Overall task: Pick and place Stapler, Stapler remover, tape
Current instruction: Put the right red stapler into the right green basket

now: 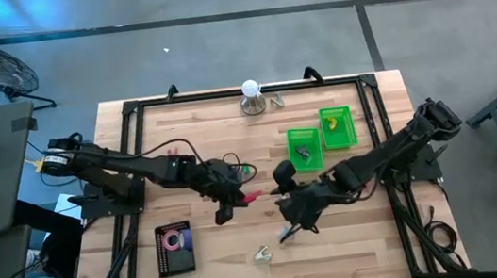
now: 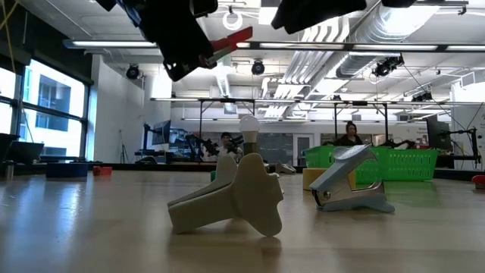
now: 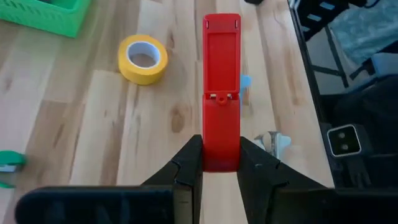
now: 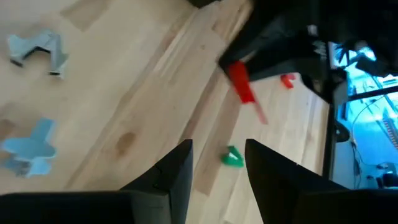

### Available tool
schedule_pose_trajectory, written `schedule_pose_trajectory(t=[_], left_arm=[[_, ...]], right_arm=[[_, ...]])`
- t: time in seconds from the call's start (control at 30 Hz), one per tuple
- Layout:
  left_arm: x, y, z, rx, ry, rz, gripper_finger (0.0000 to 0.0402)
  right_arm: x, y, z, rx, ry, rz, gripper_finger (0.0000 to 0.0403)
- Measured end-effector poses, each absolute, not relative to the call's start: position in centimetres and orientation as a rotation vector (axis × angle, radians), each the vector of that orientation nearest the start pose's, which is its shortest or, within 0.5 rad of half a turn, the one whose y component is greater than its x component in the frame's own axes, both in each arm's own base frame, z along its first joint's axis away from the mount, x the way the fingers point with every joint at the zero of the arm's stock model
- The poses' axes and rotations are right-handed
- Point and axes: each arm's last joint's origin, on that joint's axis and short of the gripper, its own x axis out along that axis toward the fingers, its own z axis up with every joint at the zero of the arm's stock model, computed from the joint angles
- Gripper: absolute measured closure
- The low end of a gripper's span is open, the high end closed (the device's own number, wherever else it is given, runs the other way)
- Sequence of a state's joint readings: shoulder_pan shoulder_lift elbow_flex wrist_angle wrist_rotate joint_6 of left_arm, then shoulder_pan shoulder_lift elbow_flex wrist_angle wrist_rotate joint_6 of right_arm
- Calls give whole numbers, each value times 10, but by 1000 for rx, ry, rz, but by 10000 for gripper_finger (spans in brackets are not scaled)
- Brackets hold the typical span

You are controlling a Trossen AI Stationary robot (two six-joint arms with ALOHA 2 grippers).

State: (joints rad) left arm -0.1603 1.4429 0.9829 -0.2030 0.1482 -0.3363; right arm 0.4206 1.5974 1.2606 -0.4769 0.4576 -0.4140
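red stapler lifted, handover or drop pending

red plastic stapler sits clamped by its rear end between your left gripper fingers, pointing forward, so the long body stays level and visible. in the high view it hangs at frame centre, above the wooden table, well short of the two green mesh bins at upper right, likely its goal. your right gripper moves just right of centre with fingers apart and nothing between them. a yellow tape roll lies near one bin; a metal claw staple remover rests on the table at lower-view right.
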Motion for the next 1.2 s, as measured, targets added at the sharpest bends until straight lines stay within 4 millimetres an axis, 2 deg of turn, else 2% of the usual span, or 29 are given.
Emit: schedule_pose_trajectory(t=[0.4,0.57,0.87,1.2], left_arm=[[304,-57,252,-277,698,-207,335],[304,-57,253,-272,686,-212,335],[304,-57,252,-272,687,-212,335],[304,-57,252,-273,692,-211,335]], right_arm=[[328,129,284,-818,604,219,265],[332,120,284,-815,607,200,265],[349,109,265,-836,648,181,265],[352,110,268,-844,608,169,265]])
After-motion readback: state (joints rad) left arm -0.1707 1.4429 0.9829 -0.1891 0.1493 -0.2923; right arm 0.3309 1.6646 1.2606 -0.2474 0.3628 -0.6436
